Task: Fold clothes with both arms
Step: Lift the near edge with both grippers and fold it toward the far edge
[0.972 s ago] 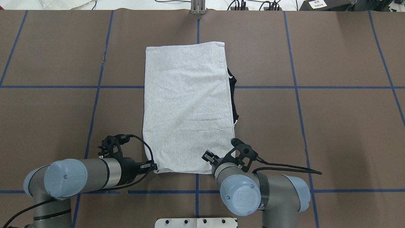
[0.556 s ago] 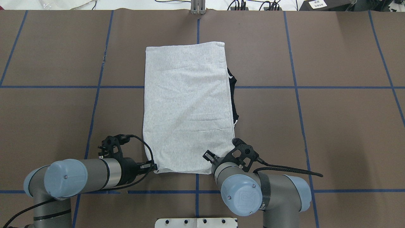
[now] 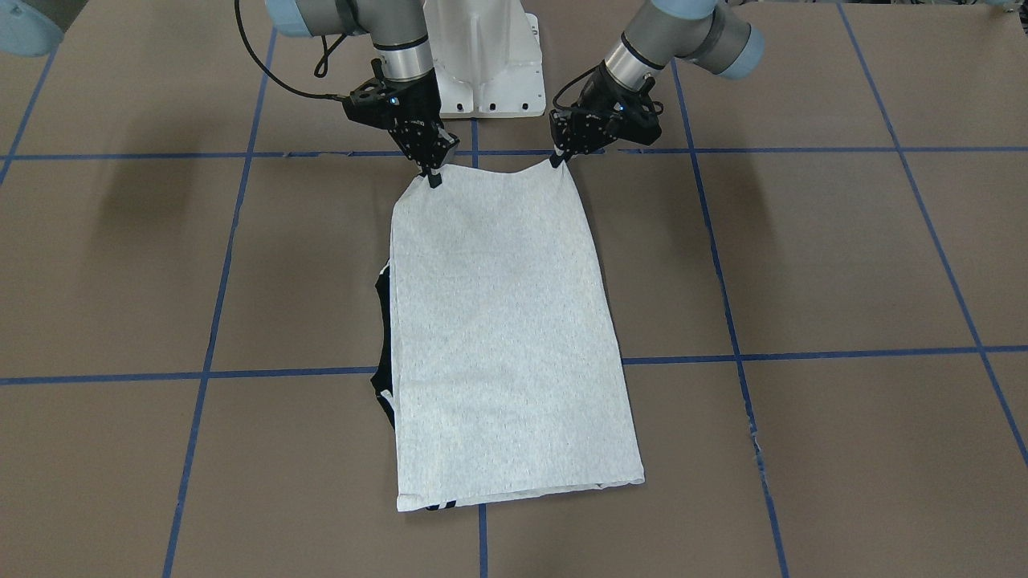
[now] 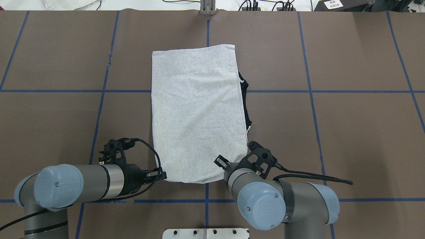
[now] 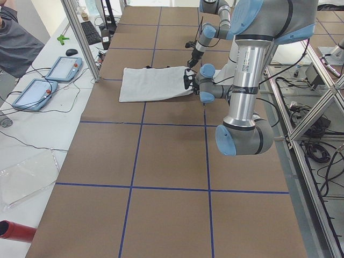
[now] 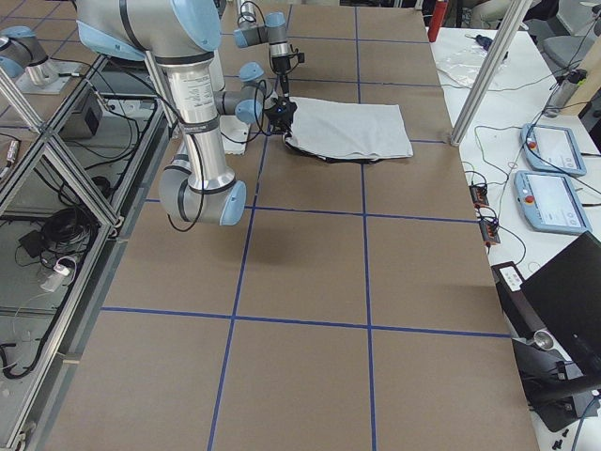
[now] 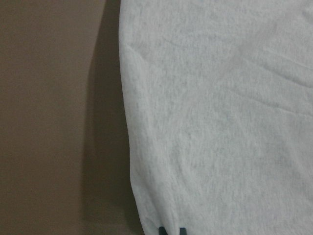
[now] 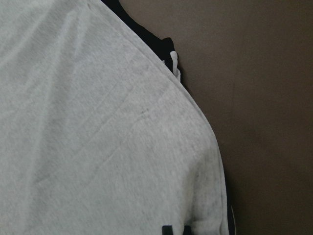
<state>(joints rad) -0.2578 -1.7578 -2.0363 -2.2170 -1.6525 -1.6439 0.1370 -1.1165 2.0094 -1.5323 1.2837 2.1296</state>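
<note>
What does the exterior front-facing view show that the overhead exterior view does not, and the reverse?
Front-facing only: black-and-white trim under the far hem of the light grey folded T-shirt. Overhead only: black cables past the far edge of the brown table. Both: the left and right grippers at its corners, the black collar.

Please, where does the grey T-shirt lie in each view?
Front-facing: grey T-shirt, centre.
Overhead: centre, slightly up.
Exterior left: upper middle.
Exterior right: upper middle.
Left wrist: fills the right side.
Right wrist: fills the left side.
Shared landmark: black trim along its robot's-right edge.
</note>
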